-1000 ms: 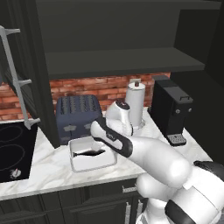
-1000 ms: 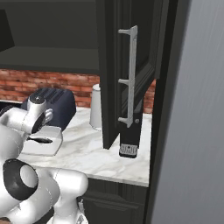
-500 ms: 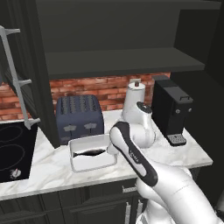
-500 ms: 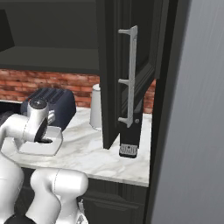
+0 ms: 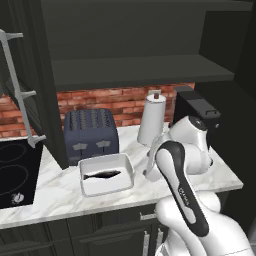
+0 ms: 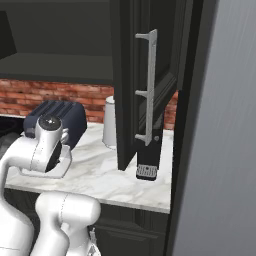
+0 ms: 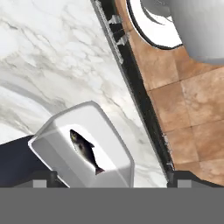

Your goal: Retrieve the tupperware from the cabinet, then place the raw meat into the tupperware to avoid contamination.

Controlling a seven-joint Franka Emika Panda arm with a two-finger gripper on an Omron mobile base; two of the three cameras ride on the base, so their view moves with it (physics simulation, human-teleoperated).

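Note:
The white tupperware [image 5: 106, 174] sits on the marble counter in front of the toaster, and the raw meat, a small dark fish [image 5: 102, 175], lies inside it. In the hand view the tupperware [image 7: 52, 144] shows at the lower left with the fish [image 7: 85, 151] on its floor. My gripper [image 7: 112, 179] is open, its two tips far apart with nothing held between them, above the container's near end. In the left base view my hand hangs just right of the tupperware. The cabinet [image 5: 140, 70] above stands open, its dark shelf bare.
A dark toaster [image 5: 90, 132], a paper-towel roll [image 5: 151, 119] and a black coffee machine [image 5: 195, 112] line the brick wall. A stove top [image 5: 12, 175] lies at the left. The open cabinet door [image 6: 145, 85] juts out over the counter's right end. The counter edge [image 7: 131, 83] drops to a tiled floor.
My hand has drawn back to the right, off the tupperware, with its jaws still wide. The fish stays lying in the container.

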